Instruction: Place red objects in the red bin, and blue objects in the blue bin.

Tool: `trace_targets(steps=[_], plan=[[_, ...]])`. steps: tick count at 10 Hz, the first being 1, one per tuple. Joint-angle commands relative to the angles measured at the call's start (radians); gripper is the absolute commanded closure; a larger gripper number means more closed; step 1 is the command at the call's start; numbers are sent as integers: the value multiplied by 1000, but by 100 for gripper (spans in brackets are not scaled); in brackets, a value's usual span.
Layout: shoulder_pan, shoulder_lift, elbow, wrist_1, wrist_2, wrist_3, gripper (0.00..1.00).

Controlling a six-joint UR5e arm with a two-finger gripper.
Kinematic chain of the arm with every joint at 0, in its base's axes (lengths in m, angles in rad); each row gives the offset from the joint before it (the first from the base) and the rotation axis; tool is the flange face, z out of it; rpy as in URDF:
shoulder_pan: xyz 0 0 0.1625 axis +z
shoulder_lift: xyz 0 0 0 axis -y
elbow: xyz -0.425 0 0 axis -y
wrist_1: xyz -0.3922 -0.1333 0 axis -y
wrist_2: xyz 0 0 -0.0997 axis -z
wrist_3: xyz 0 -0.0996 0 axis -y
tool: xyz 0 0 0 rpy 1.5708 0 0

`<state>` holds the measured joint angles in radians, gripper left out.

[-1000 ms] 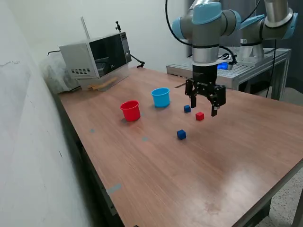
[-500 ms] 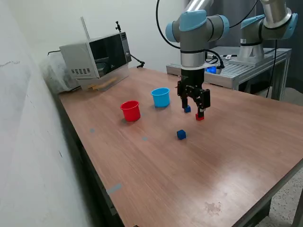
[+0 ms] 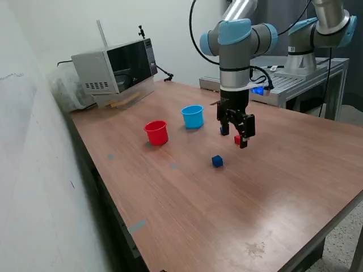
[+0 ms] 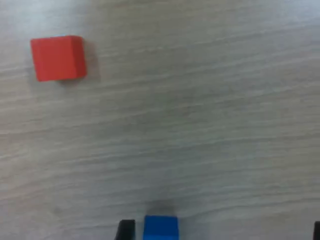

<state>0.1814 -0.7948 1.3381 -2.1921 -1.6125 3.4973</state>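
Observation:
My gripper (image 3: 235, 137) hangs low over the table with its fingers apart, open and holding nothing. In the wrist view a dark blue cube (image 4: 160, 227) lies between the two black fingertips (image 4: 126, 231), close against one of them. A red cube (image 4: 57, 57) lies apart from it on the wood. In the exterior view that red cube (image 3: 236, 139) peeks out by the fingers, and the blue cube behind them is mostly hidden. Another blue cube (image 3: 217, 161) sits nearer the front. The red bin (image 3: 156, 132) and the blue bin (image 3: 193, 116) stand upright toward the exterior view's left.
A microwave (image 3: 116, 68) stands at the table's back corner on the exterior view's left. A second robot arm (image 3: 323, 28) on a metal bench (image 3: 295, 79) stands behind the table's far edge. The wall runs along the exterior view's left.
The gripper swung from above the red cube toward the exterior view's left, turned its fingers, and now hangs lower, above the table near the front blue cube. No cube or cup moved.

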Motion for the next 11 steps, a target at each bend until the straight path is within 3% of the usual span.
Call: trace_targets(steps=[1,11], plan=[[3,47,-54,0,0,22,0],[-59,124,-126,-3,-9,9,0]])
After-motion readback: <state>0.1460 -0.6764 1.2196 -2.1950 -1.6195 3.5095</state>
